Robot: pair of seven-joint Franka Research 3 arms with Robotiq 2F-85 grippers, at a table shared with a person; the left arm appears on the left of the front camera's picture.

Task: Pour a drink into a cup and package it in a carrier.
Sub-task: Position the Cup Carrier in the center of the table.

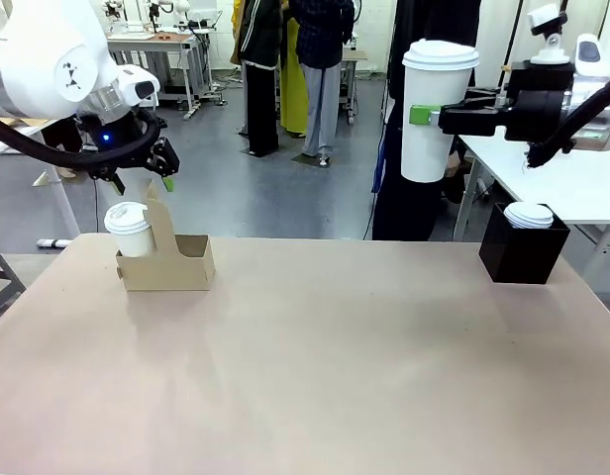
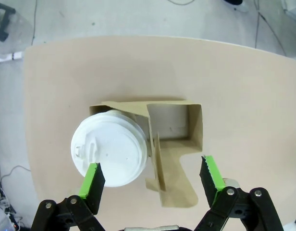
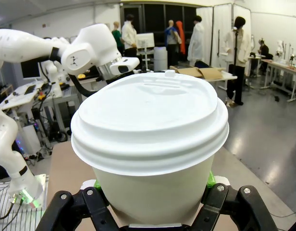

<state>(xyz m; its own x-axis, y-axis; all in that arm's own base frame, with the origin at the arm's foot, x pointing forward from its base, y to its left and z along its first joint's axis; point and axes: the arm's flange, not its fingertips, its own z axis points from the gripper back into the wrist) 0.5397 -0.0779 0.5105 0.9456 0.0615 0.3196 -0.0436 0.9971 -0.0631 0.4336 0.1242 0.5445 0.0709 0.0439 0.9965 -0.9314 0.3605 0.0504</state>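
Observation:
My right gripper (image 1: pixel 432 117) is shut on the cup (image 1: pixel 439 148), a tall white paper cup with a white lid, held upright high above the table's far right. In the right wrist view the cup (image 3: pixel 148 110) stands between the fingers of the gripper (image 3: pixel 153 192). The brown cardboard carrier (image 1: pixel 181 267) sits at the table's far left, with a shorter lidded white cup (image 1: pixel 130 230) in its left hole. My left gripper (image 1: pixel 142 188) hangs open just above it. From the left wrist, the gripper (image 2: pixel 150 166) straddles the carrier (image 2: pixel 172 120) and the short cup (image 2: pixel 109 147). The drink is out of view.
A black open-topped box (image 1: pixel 523 255) holding white lids (image 1: pixel 529 214) stands at the far right of the brown table (image 1: pixel 335 366). A white table (image 1: pixel 582 183) lies beyond it. A dark-clothed person stands at the far edge behind the held cup.

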